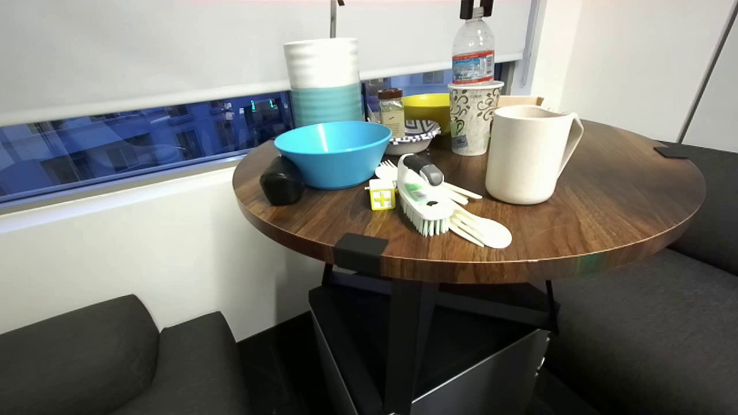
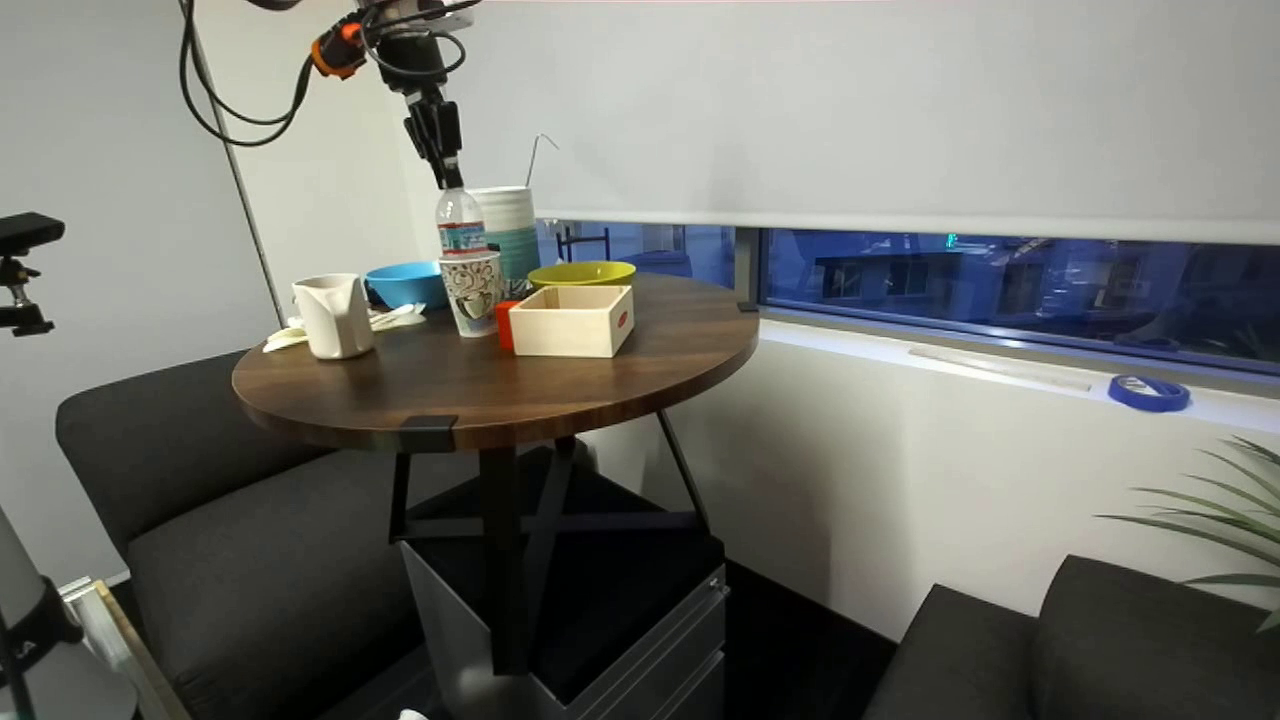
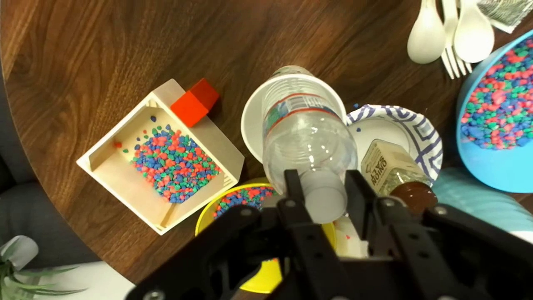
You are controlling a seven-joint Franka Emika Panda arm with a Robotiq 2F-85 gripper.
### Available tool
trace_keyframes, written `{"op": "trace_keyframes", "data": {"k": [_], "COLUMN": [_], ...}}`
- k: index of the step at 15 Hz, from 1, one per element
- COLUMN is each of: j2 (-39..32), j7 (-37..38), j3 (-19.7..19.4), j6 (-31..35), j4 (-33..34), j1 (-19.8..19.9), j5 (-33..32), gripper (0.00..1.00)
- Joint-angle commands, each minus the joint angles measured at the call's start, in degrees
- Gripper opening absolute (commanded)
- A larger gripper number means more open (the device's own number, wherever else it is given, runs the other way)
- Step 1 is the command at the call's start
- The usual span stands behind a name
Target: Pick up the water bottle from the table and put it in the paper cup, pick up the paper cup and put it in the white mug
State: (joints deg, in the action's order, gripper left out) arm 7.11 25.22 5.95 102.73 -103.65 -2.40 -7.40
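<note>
I have the water bottle (image 1: 473, 55) directly beneath my gripper (image 3: 325, 183), its white cap (image 3: 325, 204) pinched between the two fingers (image 3: 294, 183), and its lower part sits inside the paper cup (image 1: 473, 127) with the label just above the rim. The cup stands upright on the table (image 1: 622, 190), straight below the gripper; whether the bottle touches its bottom I can't tell, since the paper wall hides that. In an exterior view the white mug (image 1: 522, 155) stands upright below and to the right of the gripper, apart from the cup, handle pointing right. Left of the fingers in the wrist view I see a wooden box (image 3: 220, 146) of coloured pebbles (image 3: 175, 166), with a red block (image 3: 189, 109) just beside it. A yellow bowl (image 3: 264, 281), also with pebbles, is partly hidden by the gripper there. Right of the fingers are a seasoning jar (image 3: 377, 164) and a patterned bowl (image 3: 429, 137) overlapping in view, then farther right a blue bowl (image 3: 485, 166) of pebbles, and up and to the right some plastic cutlery (image 3: 424, 39). In an exterior view a scrub brush (image 1: 424, 193) lies below and to the left of the gripper, beside a small yellow-and-white block (image 1: 382, 199), and a tall white-and-teal container (image 1: 326, 101) stands farther left.
</note>
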Motion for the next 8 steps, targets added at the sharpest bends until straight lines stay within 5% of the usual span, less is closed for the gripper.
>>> {"op": "trace_keyframes", "data": {"k": [1,8], "j2": [3.91,11.73], "j7": [-0.48,0.79], "j3": [-0.16,1.00], "j6": [-0.27,0.59], "j4": [-3.37,-11.72], "j1": [-0.42,-0.78], "j5": [2.33,3.80], "gripper": [0.08,0.08]}}
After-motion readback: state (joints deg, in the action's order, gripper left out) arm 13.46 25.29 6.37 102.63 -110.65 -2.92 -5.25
